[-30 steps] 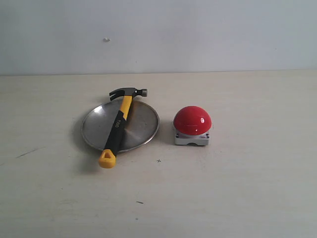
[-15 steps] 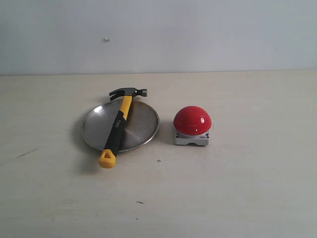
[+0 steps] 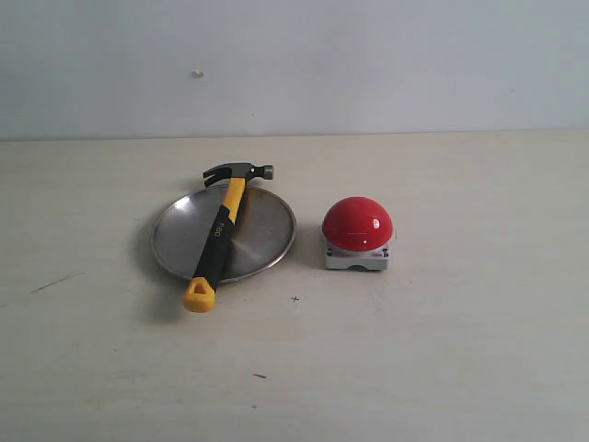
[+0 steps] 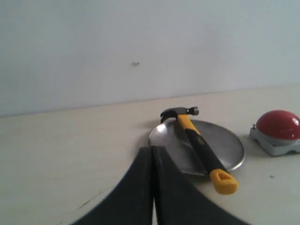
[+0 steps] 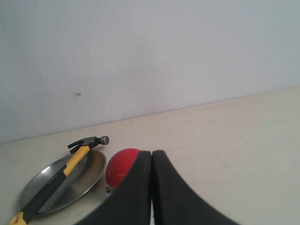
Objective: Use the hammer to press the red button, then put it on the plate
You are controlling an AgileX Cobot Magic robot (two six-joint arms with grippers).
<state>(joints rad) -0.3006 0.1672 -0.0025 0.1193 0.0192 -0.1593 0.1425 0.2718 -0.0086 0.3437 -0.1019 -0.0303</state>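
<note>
The hammer (image 3: pixel 221 230) lies across the silver plate (image 3: pixel 262 235), its dark head past the far rim and its yellow end hanging over the near rim. To the right of the plate stands the red button (image 3: pixel 357 224) on its grey-white base. Neither arm shows in the exterior view. In the left wrist view my left gripper (image 4: pixel 153 150) is shut and empty, well short of the plate (image 4: pixel 225 145) and hammer (image 4: pixel 199 143). My right gripper (image 5: pixel 152 153) is also shut and empty, partly covering the red button (image 5: pixel 119 168); the hammer (image 5: pixel 70 161) and plate (image 5: pixel 82 185) lie beside it.
A pale wooden table (image 3: pixel 442 359) carries everything, with a plain light wall (image 3: pixel 368 64) behind it. A few small dark marks dot the tabletop near the front.
</note>
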